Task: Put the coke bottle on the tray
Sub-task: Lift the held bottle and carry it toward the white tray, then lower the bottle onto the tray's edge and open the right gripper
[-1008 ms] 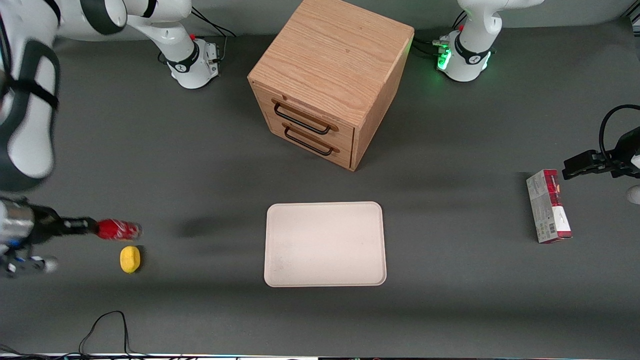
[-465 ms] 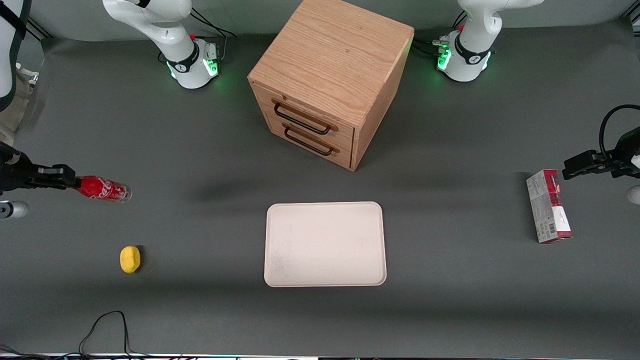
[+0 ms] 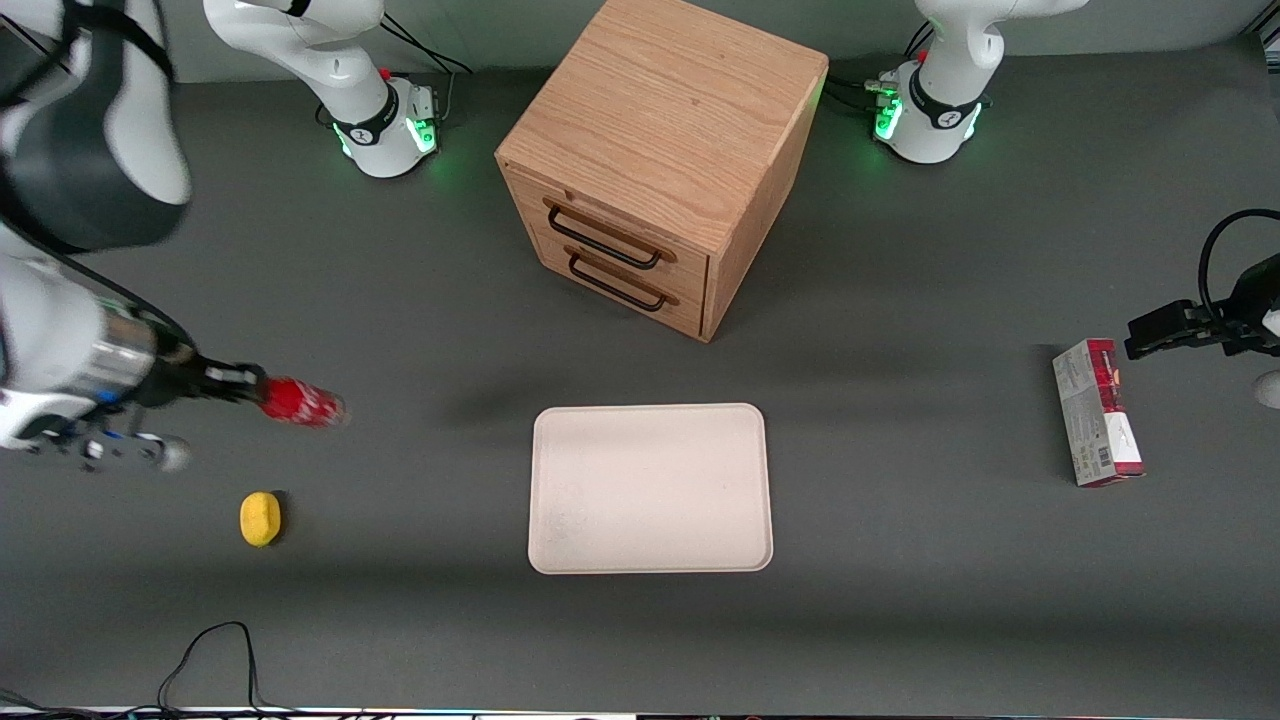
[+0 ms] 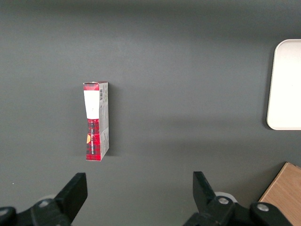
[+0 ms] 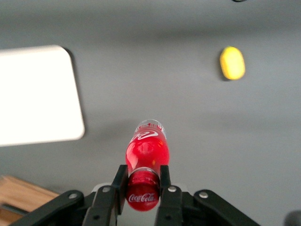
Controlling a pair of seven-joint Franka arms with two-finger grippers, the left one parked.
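My right gripper [image 3: 252, 388] is shut on the red cap of the coke bottle [image 3: 300, 402] and holds it in the air, toward the working arm's end of the table. In the right wrist view the gripper [image 5: 143, 178] has its fingers clamped on the cap, and the bottle [image 5: 146, 149] hangs from it with its clear base pointing away. The cream tray [image 3: 650, 488] lies flat in the middle of the table, nearer to the front camera than the cabinet. It shows also in the right wrist view [image 5: 33, 94] and in the left wrist view [image 4: 286, 84].
A wooden two-drawer cabinet [image 3: 660, 160] stands farther from the camera than the tray. A yellow lemon-like object [image 3: 260, 518] lies on the table near the bottle, also in the right wrist view [image 5: 232, 63]. A red-and-grey carton [image 3: 1096, 412] lies toward the parked arm's end.
The gripper lifted the bottle away from the lemon, swung farther from the camera, and has now moved toward the tray with the bottle still held.
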